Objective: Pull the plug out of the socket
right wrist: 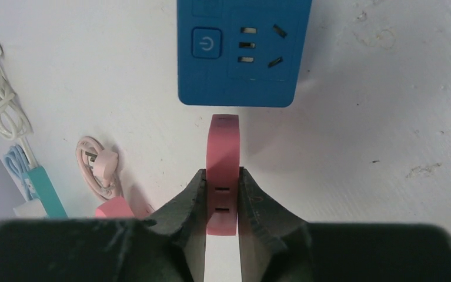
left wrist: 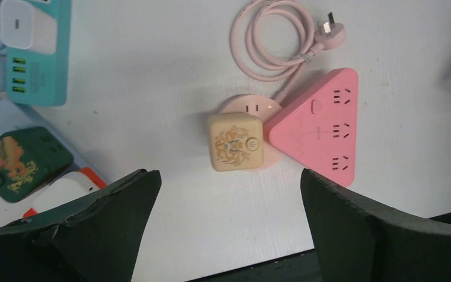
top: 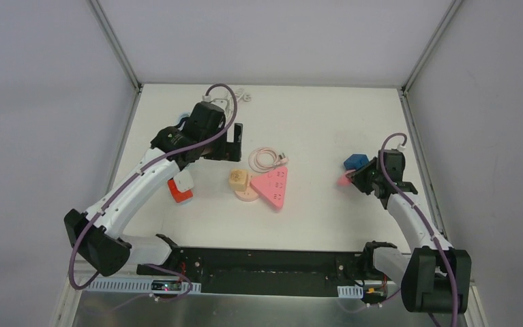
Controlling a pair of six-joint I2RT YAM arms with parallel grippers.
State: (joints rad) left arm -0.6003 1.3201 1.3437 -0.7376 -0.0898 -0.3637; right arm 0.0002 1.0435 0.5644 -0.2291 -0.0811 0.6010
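My right gripper (right wrist: 221,176) is shut on a flat pink plug (right wrist: 223,138) and holds it just clear of the blue socket cube (right wrist: 243,53). The cube's holes are empty and face my right gripper. In the top view the plug (top: 344,180) sits just left of and nearer than the blue cube (top: 356,161), at the right gripper (top: 355,178). My left gripper (left wrist: 226,176) is open and empty, above a cream cube adapter (left wrist: 236,141) that sits in a round pink socket (left wrist: 250,106).
A pink triangular power strip (left wrist: 323,129) with a coiled pink cable (left wrist: 270,41) lies beside the cream cube. A teal power strip (left wrist: 34,59), a green adapter (left wrist: 20,161) and an orange-and-white block (top: 180,191) lie at the left. A white cable (top: 239,96) lies at the back.
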